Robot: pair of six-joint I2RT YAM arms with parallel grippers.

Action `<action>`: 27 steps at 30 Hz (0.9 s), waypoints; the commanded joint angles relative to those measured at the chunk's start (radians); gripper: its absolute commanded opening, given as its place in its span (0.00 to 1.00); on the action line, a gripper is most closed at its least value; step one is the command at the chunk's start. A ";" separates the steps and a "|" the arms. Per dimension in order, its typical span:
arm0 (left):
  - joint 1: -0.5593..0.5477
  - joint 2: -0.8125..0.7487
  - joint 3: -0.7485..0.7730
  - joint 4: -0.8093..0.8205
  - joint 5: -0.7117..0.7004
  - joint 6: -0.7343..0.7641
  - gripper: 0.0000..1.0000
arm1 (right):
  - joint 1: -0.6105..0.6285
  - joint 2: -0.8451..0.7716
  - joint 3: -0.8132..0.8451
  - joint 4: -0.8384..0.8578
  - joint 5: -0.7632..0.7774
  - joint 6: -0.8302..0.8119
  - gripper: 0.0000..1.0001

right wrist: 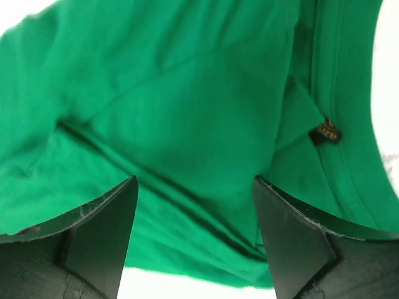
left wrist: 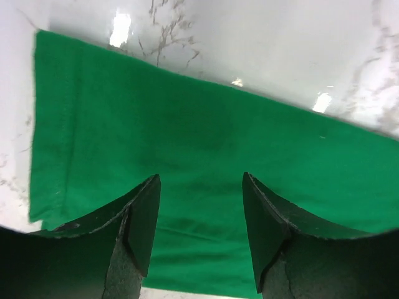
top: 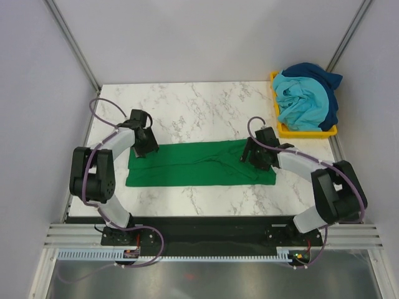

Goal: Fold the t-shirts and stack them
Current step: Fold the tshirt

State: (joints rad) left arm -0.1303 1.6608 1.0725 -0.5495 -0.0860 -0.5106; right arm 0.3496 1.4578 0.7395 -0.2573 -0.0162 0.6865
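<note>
The bright green t-shirt point(top: 199, 164) lies flat across the marble table as a long folded band. My left gripper point(top: 143, 152) hovers over its left end, open, with only cloth showing between the fingers point(left wrist: 142, 224). Over the right end, near the collar, my right gripper point(top: 252, 158) also stands open with nothing held. Up close, the green shirt point(left wrist: 206, 137) is smooth under the left gripper point(left wrist: 199, 212) and creased point(right wrist: 187, 93) under the right gripper point(right wrist: 196, 218). The light turquoise shirt point(top: 298, 99) and the dark blue shirt point(top: 319, 76) lie crumpled together.
A yellow plastic bin point(top: 305, 132) at the back right corner holds the two crumpled shirts. The marble table point(top: 206, 106) shows behind and in front of the green shirt. A small brown label point(right wrist: 327, 132) sits at the collar. Grey walls close in on the left and right.
</note>
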 commanded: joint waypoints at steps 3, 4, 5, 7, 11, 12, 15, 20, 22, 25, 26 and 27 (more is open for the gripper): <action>0.001 0.129 0.014 0.000 0.081 -0.051 0.61 | -0.018 0.232 0.196 -0.008 0.107 -0.028 0.84; -0.003 0.135 0.007 0.000 0.081 -0.055 0.61 | -0.037 0.296 0.227 -0.017 0.102 -0.027 0.84; -0.005 0.139 -0.002 0.003 0.133 -0.060 0.61 | -0.043 0.326 0.257 -0.014 0.095 -0.021 0.84; -0.011 0.139 -0.032 0.029 0.176 -0.063 0.61 | -0.047 0.419 0.372 -0.017 0.079 -0.004 0.83; -0.018 0.077 -0.158 0.097 0.287 -0.095 0.61 | -0.047 0.623 0.669 -0.057 0.041 0.005 0.82; -0.026 0.059 -0.181 0.114 0.305 -0.109 0.61 | -0.047 0.672 0.830 -0.078 0.032 -0.004 0.82; -0.069 -0.018 -0.273 0.163 0.385 -0.175 0.61 | -0.047 0.887 1.167 -0.132 -0.013 -0.025 0.82; -0.328 -0.128 -0.371 0.247 0.437 -0.379 0.63 | -0.037 1.294 1.677 -0.135 -0.208 0.010 0.81; -0.430 -0.150 -0.388 0.313 0.471 -0.491 0.64 | -0.031 1.396 1.840 -0.050 -0.250 0.040 0.80; -0.521 -0.205 -0.385 0.330 0.511 -0.569 0.64 | -0.031 1.373 1.706 0.247 -0.320 0.093 0.79; -0.535 -0.222 -0.382 0.330 0.522 -0.585 0.65 | -0.028 1.371 1.671 0.298 -0.329 0.093 0.80; -0.549 -0.264 -0.378 0.330 0.523 -0.601 0.65 | -0.024 1.380 1.684 0.320 -0.337 0.090 0.80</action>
State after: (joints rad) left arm -0.6510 1.4918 0.6891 -0.2493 0.3767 -0.9600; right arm 0.3069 2.7960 2.4607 -0.0929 -0.2653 0.7414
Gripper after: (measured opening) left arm 0.646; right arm 0.797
